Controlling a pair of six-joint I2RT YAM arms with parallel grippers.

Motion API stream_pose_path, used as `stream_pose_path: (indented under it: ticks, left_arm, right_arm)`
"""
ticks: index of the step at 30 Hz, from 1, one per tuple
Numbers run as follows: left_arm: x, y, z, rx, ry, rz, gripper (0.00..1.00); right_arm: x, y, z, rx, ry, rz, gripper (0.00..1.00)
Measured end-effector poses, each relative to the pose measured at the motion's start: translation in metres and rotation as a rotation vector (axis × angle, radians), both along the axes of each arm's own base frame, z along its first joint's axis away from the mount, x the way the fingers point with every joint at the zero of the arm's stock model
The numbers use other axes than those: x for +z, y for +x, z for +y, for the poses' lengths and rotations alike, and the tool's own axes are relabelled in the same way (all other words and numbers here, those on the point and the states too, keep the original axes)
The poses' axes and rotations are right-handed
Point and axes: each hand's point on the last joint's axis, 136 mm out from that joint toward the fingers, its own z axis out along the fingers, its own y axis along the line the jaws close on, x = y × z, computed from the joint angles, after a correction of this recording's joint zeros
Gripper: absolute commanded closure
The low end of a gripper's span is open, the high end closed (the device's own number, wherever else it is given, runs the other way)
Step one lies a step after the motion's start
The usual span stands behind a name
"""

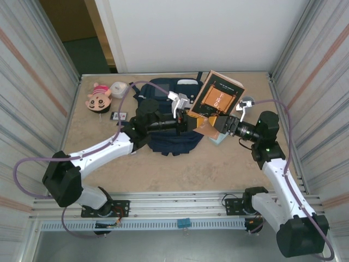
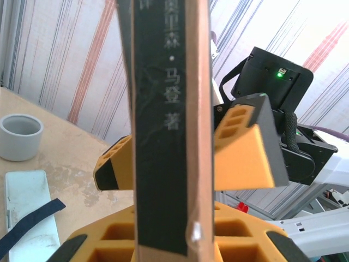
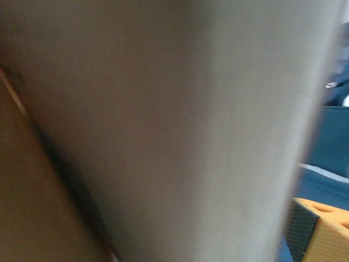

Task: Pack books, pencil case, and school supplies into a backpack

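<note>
The brown book [image 1: 221, 94] stands tilted up over the right side of the navy backpack [image 1: 166, 143]. My left gripper [image 1: 191, 121] is shut on its lower edge. In the left wrist view the book's dark spine [image 2: 163, 109] rises between my orange fingers [image 2: 109, 243]. My right gripper [image 1: 218, 122] is open at the book's lower edge. The right wrist view is blurred by the book's cover [image 3: 163, 120], with one fingertip [image 3: 322, 232] at the lower right. Two small packets [image 1: 119, 115] lie left of the backpack.
A pink doll head [image 1: 98, 97] and a small white rounded case [image 1: 120, 88] sit at the back left. A grey cup [image 1: 246, 102] stands right of the book, and a pale blue pad [image 2: 27, 202] lies near it. Corrugated walls close both sides.
</note>
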Motion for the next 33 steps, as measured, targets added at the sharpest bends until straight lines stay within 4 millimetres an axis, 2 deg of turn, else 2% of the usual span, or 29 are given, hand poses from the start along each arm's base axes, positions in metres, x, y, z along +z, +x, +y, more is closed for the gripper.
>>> stream_pose_path:
  ticks: [6,10,11,14,15,16,19,22,25,29,33]
  left_arm:
    - [0.003,0.009,0.007,0.040,-0.016,-0.011,0.93]
    - [0.007,0.010,0.008,0.050,-0.031,-0.025,0.91]
    - [0.008,0.010,0.008,0.049,-0.034,-0.029,0.90]
    - [0.010,0.010,0.008,0.046,-0.040,-0.035,0.87]
    - [0.011,0.009,0.008,0.045,-0.040,-0.036,0.83]
    - [0.011,0.009,0.009,0.047,-0.040,-0.040,0.77]
    - [0.004,0.008,0.011,0.056,-0.010,-0.051,0.49]
    - [-0.008,0.007,0.020,0.079,0.050,-0.070,0.32]
    - [-0.016,0.003,0.037,0.102,0.127,-0.131,0.23]
    - [-0.014,-0.011,0.063,0.122,0.240,-0.297,0.18]
    - [-0.014,-0.030,0.088,0.109,0.371,-0.488,0.14]
  right_arm:
    - [0.028,-0.020,0.006,0.032,0.002,-0.145,0.32]
    - [0.040,-0.025,0.007,0.019,-0.008,-0.201,0.43]
    - [0.042,-0.024,0.007,0.013,-0.013,-0.208,0.49]
    - [0.041,-0.020,0.005,-0.014,-0.030,-0.220,0.85]
    - [0.040,-0.018,0.004,-0.028,-0.038,-0.217,0.93]
    - [0.037,-0.016,0.003,-0.038,-0.048,-0.217,0.97]
    - [0.034,-0.015,0.003,-0.047,-0.093,-0.240,1.00]
    - [0.025,-0.017,0.001,-0.052,-0.172,-0.275,1.00]
    - [0.012,-0.019,-0.003,-0.059,-0.291,-0.302,1.00]
    - [-0.006,-0.024,-0.006,-0.040,-0.472,-0.361,1.00]
    - [-0.036,-0.040,-0.004,0.053,-0.666,-0.447,1.00]
